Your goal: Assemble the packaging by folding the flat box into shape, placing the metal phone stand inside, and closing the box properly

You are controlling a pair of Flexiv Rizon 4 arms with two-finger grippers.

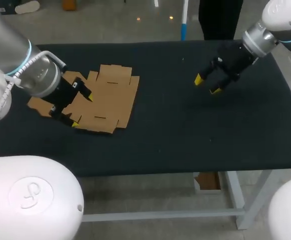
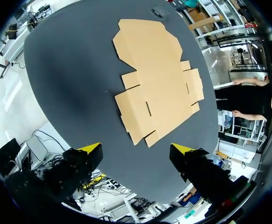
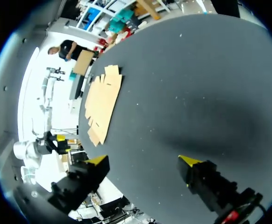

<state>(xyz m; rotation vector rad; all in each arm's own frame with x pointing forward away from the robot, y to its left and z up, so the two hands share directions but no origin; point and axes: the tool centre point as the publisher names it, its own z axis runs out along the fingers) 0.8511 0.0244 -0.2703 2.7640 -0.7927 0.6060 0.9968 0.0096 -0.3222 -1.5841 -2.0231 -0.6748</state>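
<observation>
The flat box (image 1: 108, 97) is lying unfolded on the left part of the bench (image 1: 185, 130), with all of its panels and flaps spread flat against the dark surface. The left end effector (image 1: 82, 110) is being held over the box's near-left portion, its fingers (image 2: 91, 150) spread wide with nothing between them. In the left wrist view the cardboard is lying ahead of the yellow tips and apart from them. The right end effector (image 1: 207, 85) is being held above bare bench at the far right, well apart from the box, likewise wide open and empty. The step in hand is being judged as the first fold, since no panel is raised yet. For a sound fold, it is being advised that one side panel be taken at its free edge and turned up along its crease while the base panel is pinned down by the other arm. Thin card is likely to slide or bow if it is lifted unsupported. What is likely the metal phone stand is being shown in the left wrist view, near the bench's edge beyond the box. In the head view the box's left edge is being covered by the left arm. The crease lines are being made out only faintly.
</observation>
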